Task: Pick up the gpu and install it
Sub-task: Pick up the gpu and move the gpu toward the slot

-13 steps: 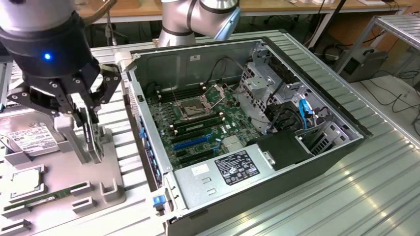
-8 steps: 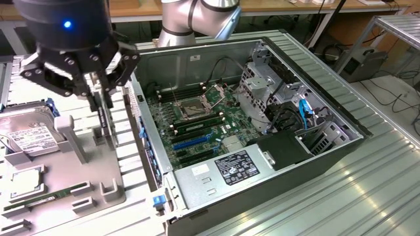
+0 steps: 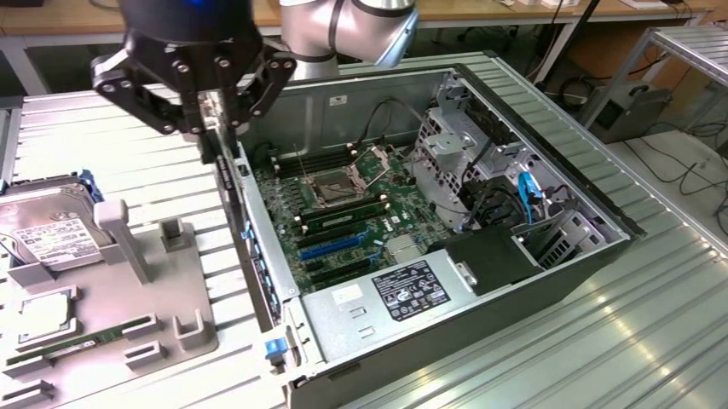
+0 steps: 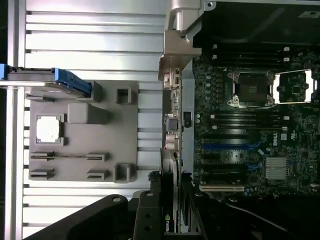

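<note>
**Black card held over the case's rear edge**

Black gpu (image 4: 169, 192) hangs edge-on from the gripper (image 4: 170, 222), whose fingers are clamped on it. The card's visible edge runs along the rear wall of the computer case (image 3: 455, 349). That sets it crosswise to the blue slots (image 4: 230, 146), just beside it on the motherboard (image 4: 240, 125).

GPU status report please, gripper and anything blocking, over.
Gripper shut on gpu, card held on edge. Hanging over the case wall beside the motherboard, not yet in a slot. Blue slots bare.
</note>
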Action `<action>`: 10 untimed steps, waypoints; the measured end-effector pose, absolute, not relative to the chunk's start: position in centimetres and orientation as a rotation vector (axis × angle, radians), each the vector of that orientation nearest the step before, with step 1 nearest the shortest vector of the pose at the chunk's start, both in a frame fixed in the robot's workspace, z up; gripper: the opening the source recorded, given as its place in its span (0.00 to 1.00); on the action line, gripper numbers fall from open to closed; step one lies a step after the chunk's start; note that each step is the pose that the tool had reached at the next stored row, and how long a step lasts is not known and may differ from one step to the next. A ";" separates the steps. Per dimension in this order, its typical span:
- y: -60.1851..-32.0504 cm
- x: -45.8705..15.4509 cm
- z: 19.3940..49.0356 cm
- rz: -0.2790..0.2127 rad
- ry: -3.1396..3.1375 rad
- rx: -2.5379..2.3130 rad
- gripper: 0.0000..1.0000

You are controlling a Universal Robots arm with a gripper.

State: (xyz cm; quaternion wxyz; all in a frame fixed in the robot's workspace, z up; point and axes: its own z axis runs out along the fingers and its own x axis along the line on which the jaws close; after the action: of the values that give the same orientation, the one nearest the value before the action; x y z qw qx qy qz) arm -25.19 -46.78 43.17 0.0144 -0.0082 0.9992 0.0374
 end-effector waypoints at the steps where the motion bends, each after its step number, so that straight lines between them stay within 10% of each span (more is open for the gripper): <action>1: -46.8 -24.7 43.2 0.117 3.111 -0.025 0.26; 10: -46.8 -20.0 43.2 0.118 3.113 -0.025 0.26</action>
State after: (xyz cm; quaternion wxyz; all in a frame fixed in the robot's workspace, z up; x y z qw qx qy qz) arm -19.99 -46.77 43.18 0.0129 -0.0080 0.9992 0.0380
